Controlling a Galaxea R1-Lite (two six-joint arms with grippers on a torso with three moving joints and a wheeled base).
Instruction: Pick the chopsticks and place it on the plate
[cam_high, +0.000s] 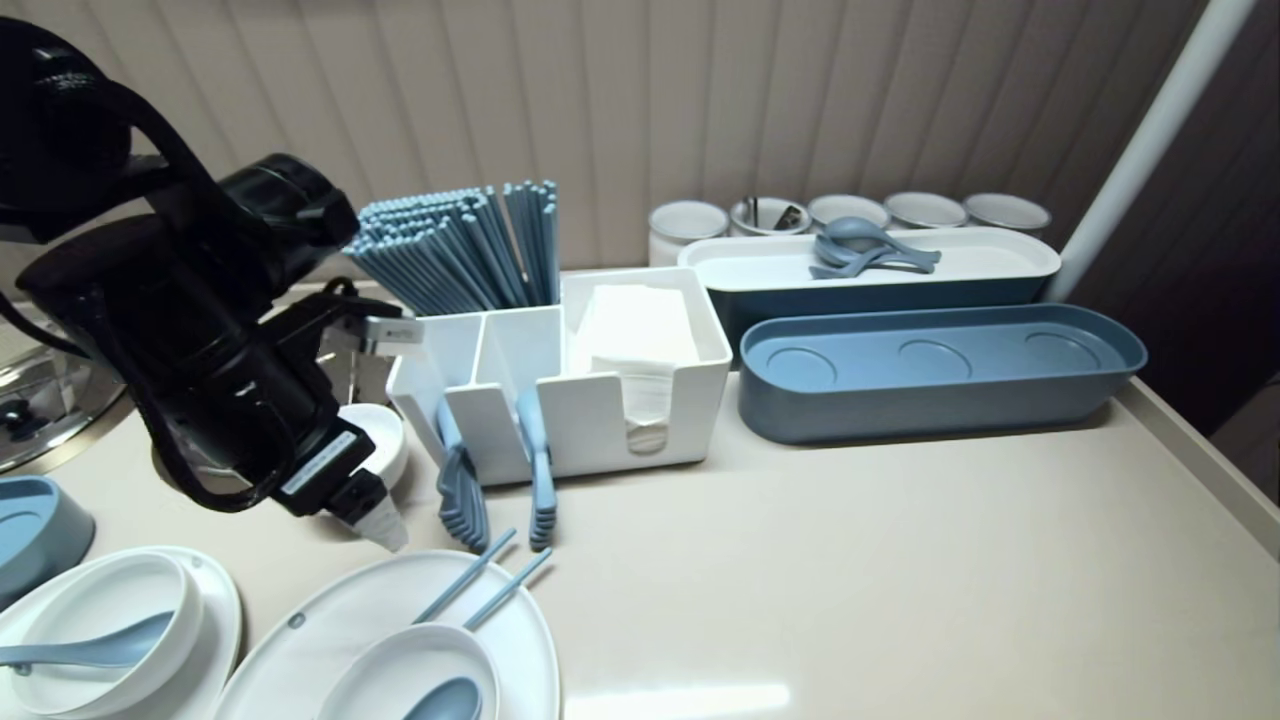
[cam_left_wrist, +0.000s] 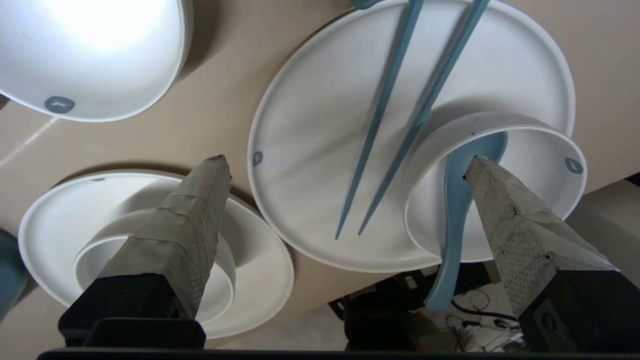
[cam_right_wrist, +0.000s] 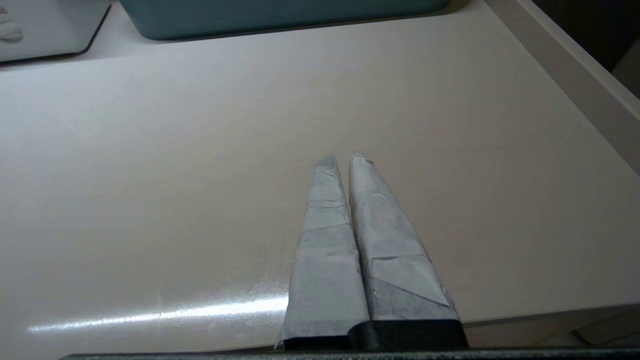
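Note:
My left gripper (cam_left_wrist: 347, 162) hangs open and empty above a white plate (cam_left_wrist: 310, 150) near the table's front. Two blue chopsticks (cam_left_wrist: 395, 125) lie side by side on this plate, their tips pointing into the gap between my fingers. A white bowl (cam_left_wrist: 540, 165) with a blue spoon (cam_left_wrist: 457, 210) sits on the same plate, by one fingertip (cam_left_wrist: 480, 175). In the head view the left gripper (cam_high: 378, 518) is above the plate's (cam_high: 340, 630) far left rim. My right gripper (cam_right_wrist: 342, 156) is shut over bare table.
A second plate with bowl and spoon (cam_high: 100, 630) lies front left. A small white bowl (cam_high: 385, 440) sits behind the left gripper. The white caddy (cam_high: 600, 420) holds chopsticks (cam_high: 470, 250), napkins and hanging spoons. Blue trays (cam_high: 940, 380) and jars stand at the back right.

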